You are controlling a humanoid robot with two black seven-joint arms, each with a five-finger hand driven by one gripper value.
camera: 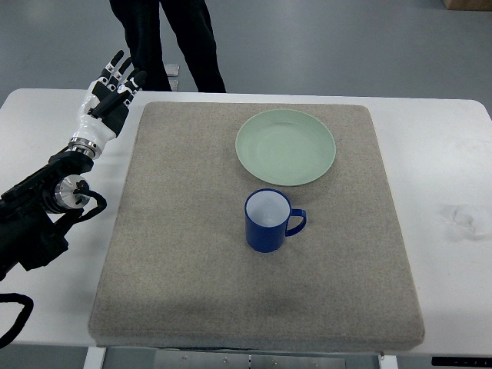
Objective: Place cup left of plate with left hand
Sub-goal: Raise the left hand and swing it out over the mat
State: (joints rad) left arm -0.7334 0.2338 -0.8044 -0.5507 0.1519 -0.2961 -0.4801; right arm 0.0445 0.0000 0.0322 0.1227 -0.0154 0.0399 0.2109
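Note:
A blue cup [269, 221] with a white inside stands upright on the grey mat [192, 254], its handle pointing right. It sits just in front of a pale green plate [285, 147] at the mat's far middle. My left hand [113, 91] hovers over the white table by the mat's far left corner, fingers straight and spread, holding nothing. It is well to the left of the cup and the plate. The right arm does not show.
The mat covers most of a white table [446, 161]. A person's dark-trousered legs [184, 38] stand behind the table's far edge, close to my left hand. A faint smudge [463, 219] marks the table at the right.

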